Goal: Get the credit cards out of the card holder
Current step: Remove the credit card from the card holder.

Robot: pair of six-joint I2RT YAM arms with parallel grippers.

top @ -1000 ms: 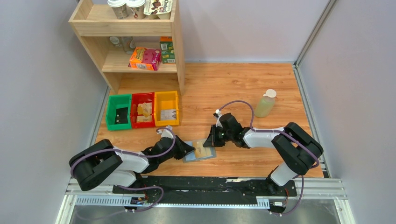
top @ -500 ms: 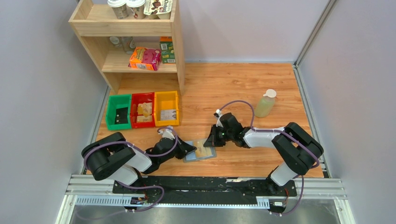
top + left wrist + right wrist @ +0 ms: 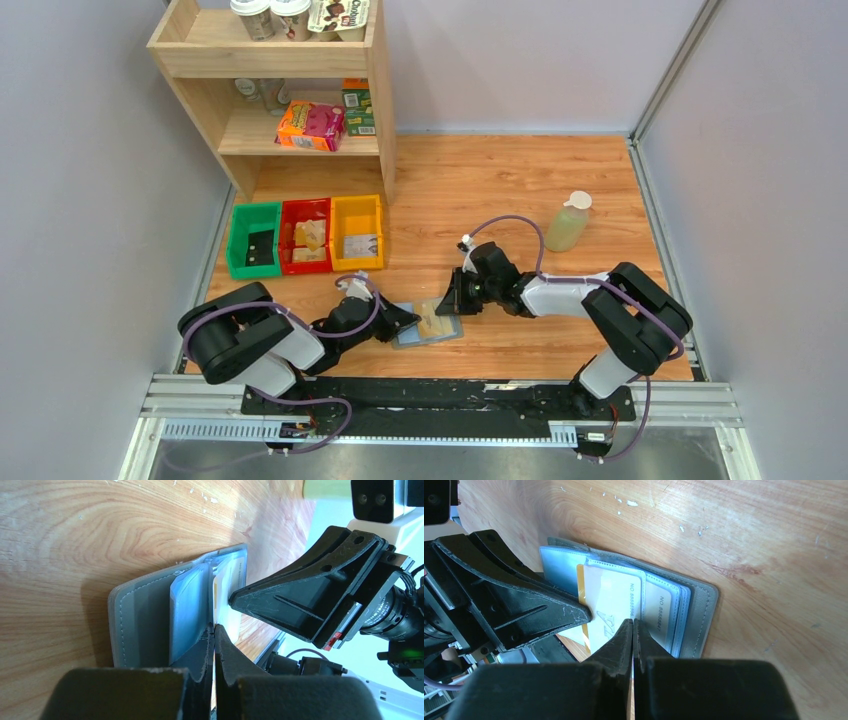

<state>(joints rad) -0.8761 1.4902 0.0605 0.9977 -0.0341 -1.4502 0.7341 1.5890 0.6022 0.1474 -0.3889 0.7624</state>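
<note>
- Where the overhead camera looks down on the wooden tabletop [image 3: 500, 190], the small grey bifold card holder [image 3: 408, 336] is seen lying open and flat near the front edge. The thin tan credit cards [image 3: 436, 320] show on its right half. The left jaws are set at its left side and the right jaws at its right. Their state cannot be read from this height.
- From the left wrist, the left jaws are seen clenched. Their seam is lined up with the yellow-edged end of a cream card [image 3: 226, 582] that stands out of a bluish slot. Whether that edge is actually nipped cannot be told. The tip of the right jaws appears to touch the same card.
- From the right wrist, the right jaws are seen clenched on nothing. Their tips are set down where the cream card [image 3: 611, 597] meets a second card [image 3: 659, 607] lodged in its clear pocket.
- The step in hand is judged to be the drawing-out of the cream card. It would best be pulled level and straight along its slot, leftward. The card holder should be pinned on its grey border rather than on the card itself. Otherwise the whole card holder may be dragged along.
</note>
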